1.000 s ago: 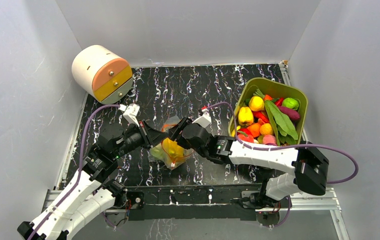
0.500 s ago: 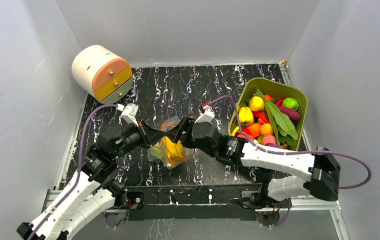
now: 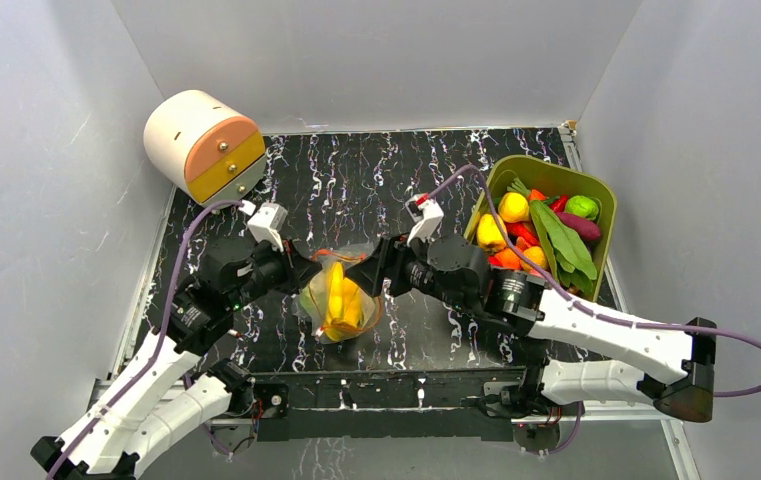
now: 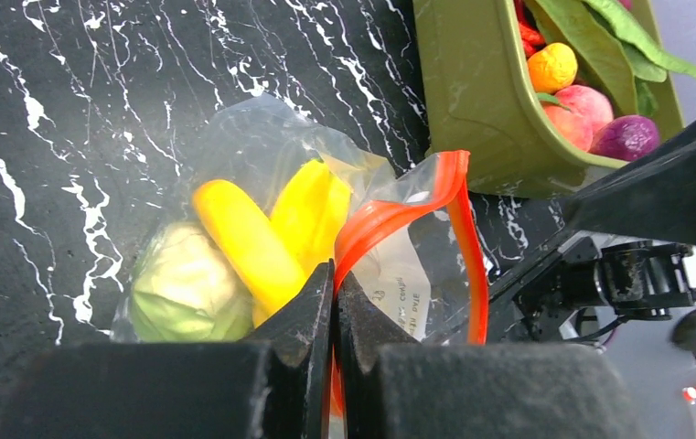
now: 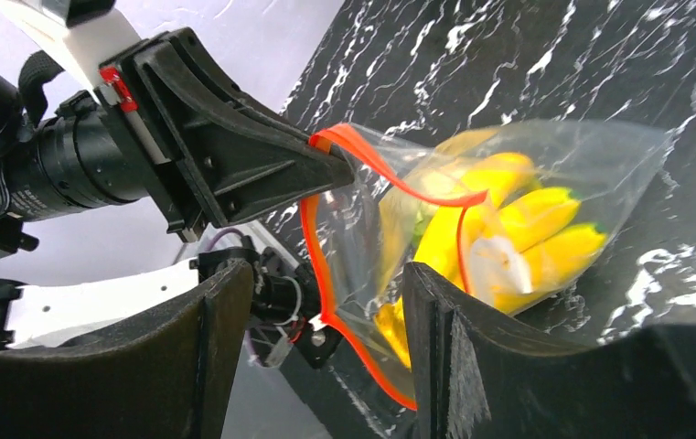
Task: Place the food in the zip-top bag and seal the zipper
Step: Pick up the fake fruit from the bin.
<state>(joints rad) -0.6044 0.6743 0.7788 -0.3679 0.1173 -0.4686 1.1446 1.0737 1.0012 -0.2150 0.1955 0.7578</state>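
The bag (image 3: 341,300) sits on the black tabletop (image 3: 356,170) about midway between the left and right edges, closer to the near edge than the far one. Your left gripper (image 4: 333,274) is clamped on the red-orange zipper (image 4: 390,215) at one side of the mouth, holding that lip up. Your right gripper (image 5: 326,283) has its jaws spread and grips nothing; it faces the open mouth from the other side, and you cannot tell from these views whether a finger touches the film.

Inside the bag lie yellow bananas (image 4: 252,242) and a pale green round one (image 4: 179,293), so the bottom is weighted and should stay down while you pull on the rim. More food fills the green tub (image 3: 611,195) at the far right corner.

Expect the film to be thin, limp and slick: it will crumple and slip out of a pinch on the clear wall. The zipper is the stiffest part, so take hold there, on the free end opposite your left pinch. The mouth gapes in a curve, so the two strips probably need stretching straight before they mate. Pull gently, since the toys are light and the whole bag may lift or slide
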